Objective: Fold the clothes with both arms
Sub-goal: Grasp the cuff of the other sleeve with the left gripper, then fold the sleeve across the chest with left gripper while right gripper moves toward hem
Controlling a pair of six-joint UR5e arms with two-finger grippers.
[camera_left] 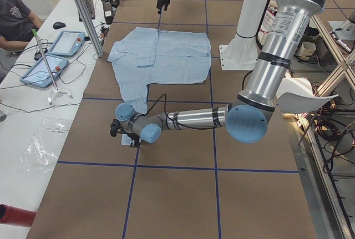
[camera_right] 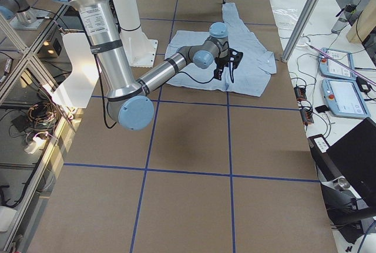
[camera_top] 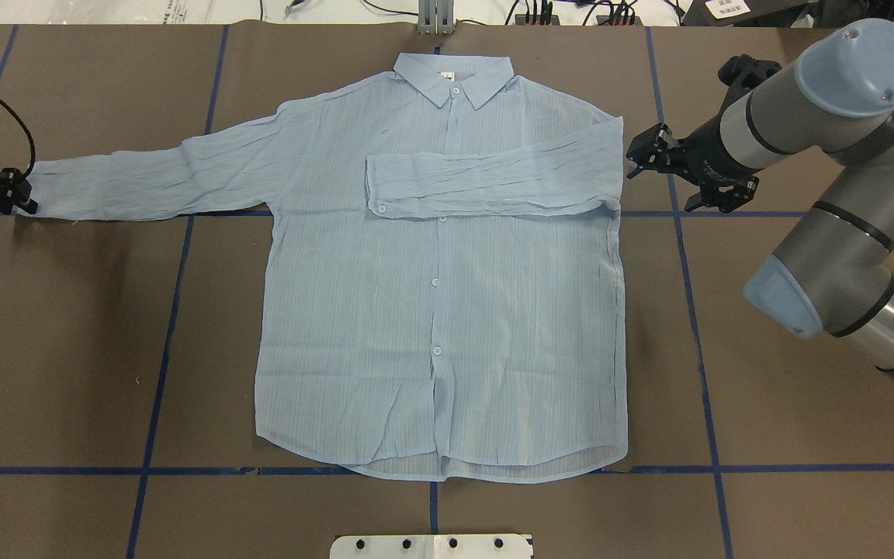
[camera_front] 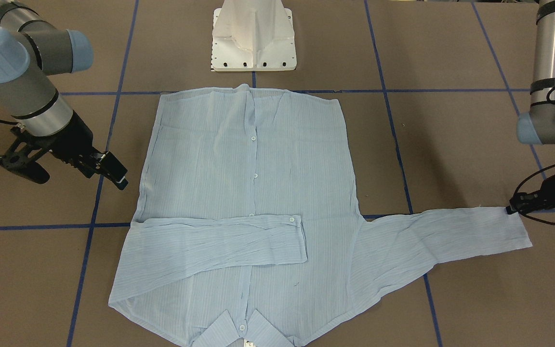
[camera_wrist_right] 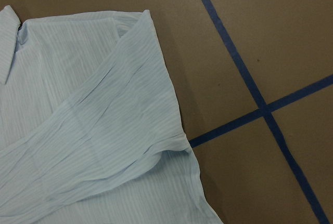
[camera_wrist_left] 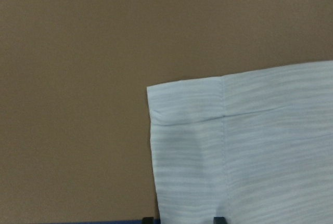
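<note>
You've got the brown table top (camera_top: pixel 67 326) crossed by blue tape lines (camera_top: pixel 695 310), and flat in the middle of it lies the thin pale blue striped button-up shirt (camera_top: pixel 439 326), front up and buttoned, collar on the far side from the robot, hem towards its base. The silver-and-grey right arm (camera_top: pixel 827 140) reaches in from the side, and the matching left arm (camera_left: pixel 266 72) stretches low along the table. One long sleeve (camera_top: pixel 486 182) is folded across the chest, its cuff just past the button line. The other sleeve (camera_top: pixel 160 175) lies straight out towards the left arm, wrinkled and flat. Your black right gripper (camera_top: pixel 635 157) hovers just beside the folded shoulder edge, jaws spread and holding nothing. Your black left gripper (camera_top: pixel 26 198) sits right at the end of the outstretched sleeve. In the left wrist view its two fingertips (camera_wrist_left: pixel 219 219) stand apart, with the cuff (camera_wrist_left: pixel 208 146) lying in the gap between them. The pointed collar (camera_top: pixel 455 81) lies flat, a small white button (camera_top: pixel 437 282) shows mid-placket, and a white neck label (camera_top: pixel 447 75) peeks inside the collar.
</note>
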